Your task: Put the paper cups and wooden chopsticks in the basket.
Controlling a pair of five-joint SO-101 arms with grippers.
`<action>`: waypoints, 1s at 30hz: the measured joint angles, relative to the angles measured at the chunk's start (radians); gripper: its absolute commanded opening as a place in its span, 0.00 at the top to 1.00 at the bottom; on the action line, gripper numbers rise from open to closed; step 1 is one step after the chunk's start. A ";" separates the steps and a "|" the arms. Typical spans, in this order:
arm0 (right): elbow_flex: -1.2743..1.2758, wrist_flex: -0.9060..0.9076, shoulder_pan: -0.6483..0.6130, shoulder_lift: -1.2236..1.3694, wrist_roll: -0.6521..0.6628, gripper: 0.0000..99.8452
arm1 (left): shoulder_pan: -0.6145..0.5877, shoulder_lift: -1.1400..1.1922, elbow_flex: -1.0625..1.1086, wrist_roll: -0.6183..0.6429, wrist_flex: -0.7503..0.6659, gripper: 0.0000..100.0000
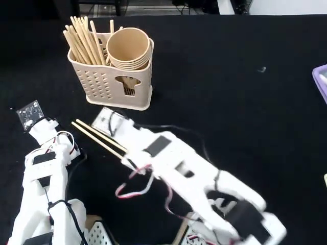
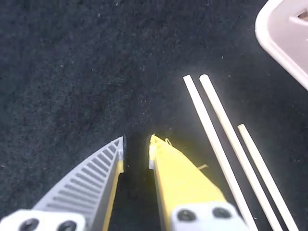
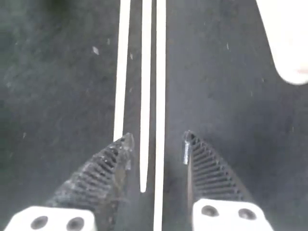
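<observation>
Nearby, basket (image 1: 110,84) holding cups (image 1: 129,48), right gripper (image 3: 156,138) open astride loose chopsticks (image 3: 146,72), left gripper (image 2: 137,140) slightly parted, empty.

Your table (image 1: 245,112) has a black surface, and the basket (image 1: 110,89) stands on it toward the far left. In front of the basket, three loose wooden chopsticks (image 1: 97,135) lie flat side by side. At the right edge you have a purple thing (image 1: 321,81), perhaps a tray.
</observation>
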 measured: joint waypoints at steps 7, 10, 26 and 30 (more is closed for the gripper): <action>-0.307 0.080 -0.021 0.301 -0.005 0.83 | 0.000 0.000 0.000 0.000 0.000 0.90; -0.413 0.130 -0.023 0.391 -0.005 0.83 | -0.002 0.000 0.000 0.000 0.000 0.90; -0.589 0.155 -0.021 0.623 -0.005 0.83 | -0.081 0.000 0.000 0.000 0.000 0.90; -0.640 0.186 -0.021 0.661 -0.005 0.89 | -0.081 0.000 0.000 0.000 0.000 0.90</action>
